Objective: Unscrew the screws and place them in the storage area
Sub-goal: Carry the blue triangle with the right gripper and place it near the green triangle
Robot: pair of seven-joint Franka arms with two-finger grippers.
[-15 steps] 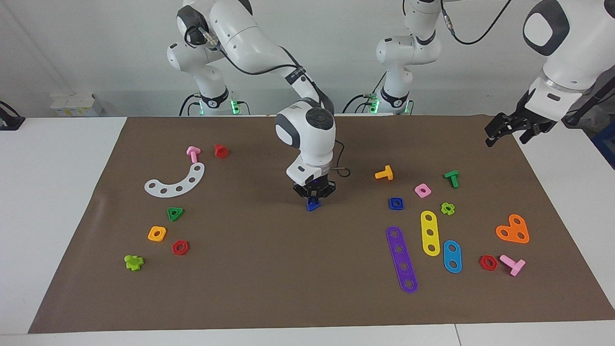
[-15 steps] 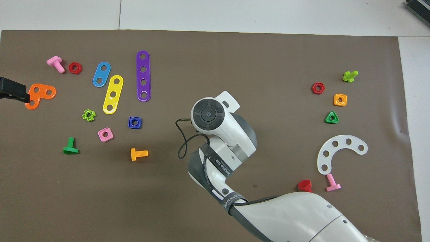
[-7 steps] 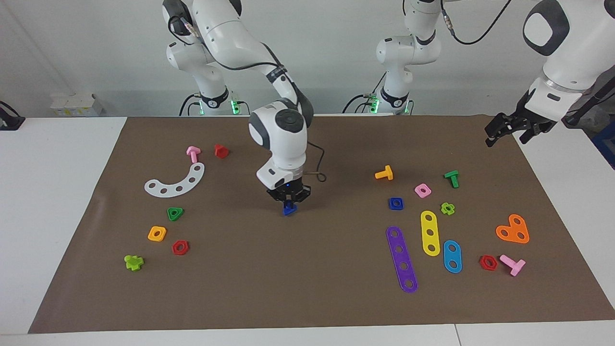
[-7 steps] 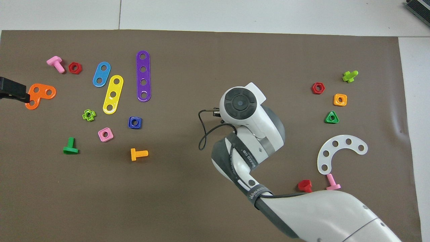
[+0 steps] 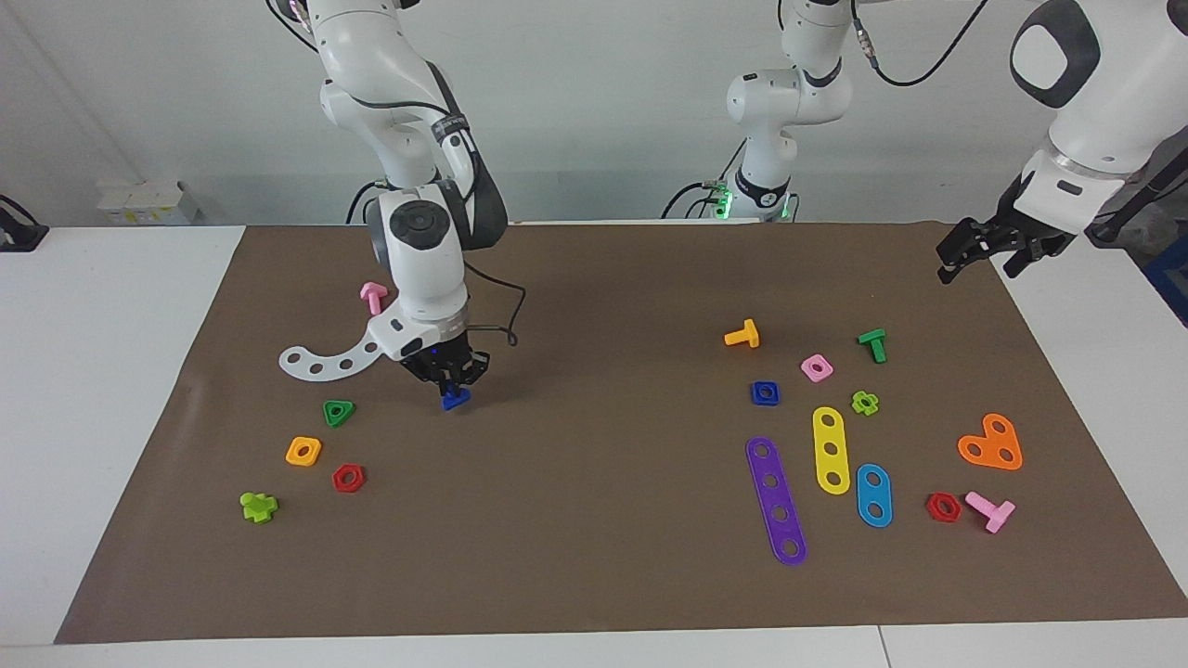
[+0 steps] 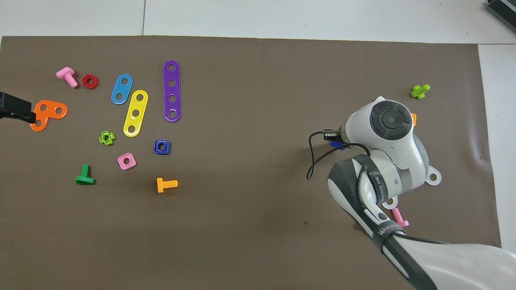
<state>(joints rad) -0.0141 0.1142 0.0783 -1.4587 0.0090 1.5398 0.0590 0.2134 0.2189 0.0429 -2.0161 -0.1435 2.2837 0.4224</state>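
Observation:
My right gripper (image 5: 452, 382) is shut on the blue screw (image 5: 454, 399) and holds it low over the brown mat. It is at the edge of the storage area (image 5: 394, 431), beside the white curved strip (image 5: 336, 355), the green triangle nut (image 5: 339, 412) and the orange square nut (image 5: 303, 451). In the overhead view my right wrist covers most of this cluster; only a bit of the blue screw (image 6: 336, 144) shows. My left gripper (image 5: 976, 260) waits, open and empty, over the mat's edge at the left arm's end, and it also shows in the overhead view (image 6: 16, 110).
A red hex nut (image 5: 348, 478), a lime cross bolt (image 5: 259, 507) and a pink bolt (image 5: 373, 297) lie around the storage area. Toward the left arm's end lie a blue square nut (image 5: 765, 393), an orange bolt (image 5: 743, 335), a purple strip (image 5: 776, 501) and several other pieces.
My right arm has carried the blue screw from over the mat's middle toward the right arm's end, to the white strip's cluster. The left arm has not moved.

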